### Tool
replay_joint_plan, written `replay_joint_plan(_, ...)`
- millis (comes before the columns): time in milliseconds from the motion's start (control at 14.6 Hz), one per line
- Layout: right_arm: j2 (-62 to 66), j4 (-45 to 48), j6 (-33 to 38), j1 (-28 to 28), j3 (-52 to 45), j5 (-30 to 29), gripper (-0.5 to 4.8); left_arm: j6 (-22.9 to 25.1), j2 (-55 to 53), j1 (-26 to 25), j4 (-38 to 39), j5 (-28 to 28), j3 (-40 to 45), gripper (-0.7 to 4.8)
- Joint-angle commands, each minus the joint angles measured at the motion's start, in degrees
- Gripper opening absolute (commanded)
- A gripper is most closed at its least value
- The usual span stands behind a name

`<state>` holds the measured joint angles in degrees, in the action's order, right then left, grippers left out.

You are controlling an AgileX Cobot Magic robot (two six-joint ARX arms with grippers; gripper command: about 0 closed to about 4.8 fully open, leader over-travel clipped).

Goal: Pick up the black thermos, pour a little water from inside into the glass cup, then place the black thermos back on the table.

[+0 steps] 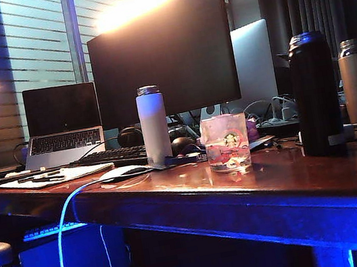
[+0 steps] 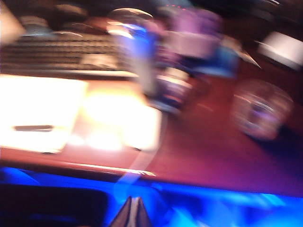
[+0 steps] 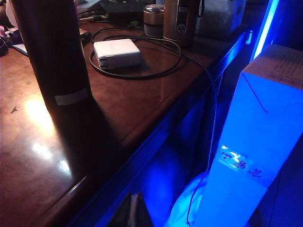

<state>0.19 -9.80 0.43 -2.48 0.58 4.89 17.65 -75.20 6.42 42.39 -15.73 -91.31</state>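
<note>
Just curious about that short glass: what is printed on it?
The glass cup carries a round green logo over a red-pink pattern, seen best in the exterior view.

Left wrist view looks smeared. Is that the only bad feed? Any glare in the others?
Left wrist view: heavy motion blur, cup only a smear, paper blown out white. Exterior view: sharp, but a bright flare above the monitor. Right wrist view: sharp, thermos dark, light glints on the table, strong blue cast below.
</note>
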Motion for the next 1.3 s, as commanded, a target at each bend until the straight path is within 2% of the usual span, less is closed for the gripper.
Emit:
replay_joint_plan(68, -0.07, 0.50, 0.17, 0.00, -0.22, -0.09, -0.01, -4.26, 8.66, -3.54, -18.62, -0.13, 12.31, -0.04)
replay_joint_plan(137, -0.07, 0.50, 0.20, 0.00, -0.22, -0.09, -0.01, -6.91, 12.68, -5.62, -23.56, -0.11, 18.64, -0.04)
replay_joint_plan(274, -0.07, 0.50, 0.20, 0.00, -0.22, -0.11, -0.01, -8.17, 21.16, -8.35, -30.73, 0.26, 31.82, -0.04)
replay_joint_plan(342, -0.07, 0.50, 0.20, 0.02, -0.22, -0.09, -0.01, -9.66, 27.58, -9.97, -35.17, 1.11, 41.38, -0.04)
replay_joint_plan(547, -0.07, 0.52, 0.20, 0.00, -0.22, -0.09, -0.01, -12.98, 43.28, -10.99, -41.92, 6.45, 61.42, -0.04)
replay_joint_plan(684, -0.07, 0.55, 0.20, 0.00, -0.22, -0.09, -0.01, -13.22, 55.45, -10.97, -46.93, 8.26, 74.18, -0.04)
replay_joint_plan(889, -0.07, 0.55, 0.20, 0.00, -0.22, -0.09, -0.01, -14.97, 66.03, -10.93, -47.36, 9.38, 83.17, -0.04)
replay_joint_plan(1163, -0.07, 0.55, 0.20, 0.00, -0.22, -0.09, -0.01, -15.23, 70.99, -10.95, -46.73, 13.25, 89.39, -0.04)
replay_joint_plan(1231, -0.07, 0.55, 0.20, 0.00, -0.22, -0.09, -0.01, -16.41, 73.35, -10.95, -45.03, 13.66, 90.99, -0.04)
replay_joint_plan(1300, -0.07, 0.59, 0.20, 0.00, -0.22, -0.09, -0.01, -18.18, 75.30, -10.97, -40.17, 14.71, 90.99, -0.04)
